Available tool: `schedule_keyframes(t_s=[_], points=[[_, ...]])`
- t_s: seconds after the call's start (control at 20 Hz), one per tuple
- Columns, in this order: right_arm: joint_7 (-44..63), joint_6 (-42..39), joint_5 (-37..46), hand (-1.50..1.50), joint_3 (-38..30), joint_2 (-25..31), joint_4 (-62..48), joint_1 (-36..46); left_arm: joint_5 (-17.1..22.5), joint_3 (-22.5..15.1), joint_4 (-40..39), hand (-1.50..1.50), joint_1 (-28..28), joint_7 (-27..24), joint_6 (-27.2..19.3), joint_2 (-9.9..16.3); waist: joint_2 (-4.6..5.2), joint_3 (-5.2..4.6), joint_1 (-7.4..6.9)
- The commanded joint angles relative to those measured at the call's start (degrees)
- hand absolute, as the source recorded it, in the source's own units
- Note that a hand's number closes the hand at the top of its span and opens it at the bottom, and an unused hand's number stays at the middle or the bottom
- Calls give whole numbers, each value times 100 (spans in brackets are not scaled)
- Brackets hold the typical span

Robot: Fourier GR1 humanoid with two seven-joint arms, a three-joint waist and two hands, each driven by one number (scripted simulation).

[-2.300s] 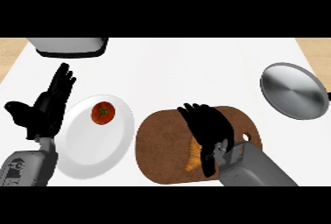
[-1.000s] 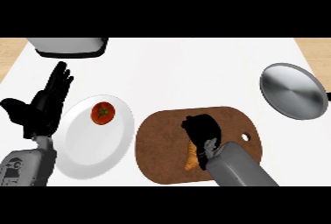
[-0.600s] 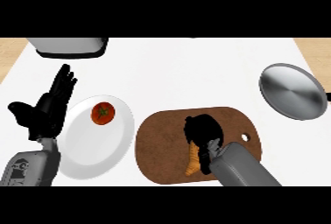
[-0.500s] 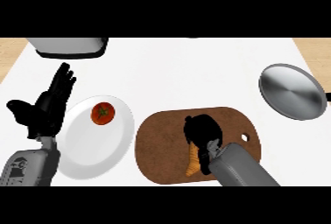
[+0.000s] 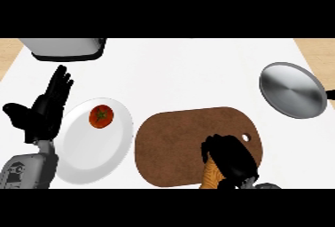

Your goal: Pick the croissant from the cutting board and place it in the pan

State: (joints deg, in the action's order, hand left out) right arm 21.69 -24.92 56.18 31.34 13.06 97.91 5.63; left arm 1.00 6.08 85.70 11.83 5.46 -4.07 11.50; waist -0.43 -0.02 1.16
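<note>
A brown cutting board [image 5: 186, 137] lies at the lower middle of the counter. My right hand [image 5: 229, 159] is over its lower right part, fingers curled round the orange-brown croissant [image 5: 211, 176], of which only the lower end shows beneath the hand. The grey pan [image 5: 292, 90] sits at the far right, well apart from the hand. My left hand [image 5: 42, 111] rests open at the left edge, fingers up, beside the white plate.
A white plate [image 5: 91, 150] with a red tomato [image 5: 101, 115] lies left of the board. A grey appliance [image 5: 64, 48] stands at the back left corner. Wooden floor shows beyond the counter's left and right edges.
My right hand has curled shut on the croissant and drawn back toward the board's lower right edge. The left hand has barely shifted.
</note>
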Motion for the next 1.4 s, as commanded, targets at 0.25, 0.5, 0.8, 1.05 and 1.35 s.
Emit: schedule_keyframes(t_s=[0.25, 0.5, 0.8, 1.05, 1.35], points=[[-615, 1742, 35, 150, -956, 526, 1834, -755, -69, -33, -109, 0, -35, -90, 2, -43, 31, 7, 4], [-64, 1397, -180, 150, -1617, 394, 2634, -648, -37, -53, -53, 0, 239, 204, -1, -56, 37, 2, -65], [-712, 1690, -1715, 150, -3310, 275, 1696, 12, -148, -221, 100, 0, -90, -11, -39, -242, 53, 7, -145], [-1246, 1486, -3006, 150, -4599, 602, 470, 712, -212, -180, -149, 0, 22, -202, 2, -181, 68, 7, -156], [-2600, 2024, -2552, 150, -5185, 1453, -2139, 1642, -174, -170, 101, 0, 36, 19, 57, -116, 79, 10, -240]])
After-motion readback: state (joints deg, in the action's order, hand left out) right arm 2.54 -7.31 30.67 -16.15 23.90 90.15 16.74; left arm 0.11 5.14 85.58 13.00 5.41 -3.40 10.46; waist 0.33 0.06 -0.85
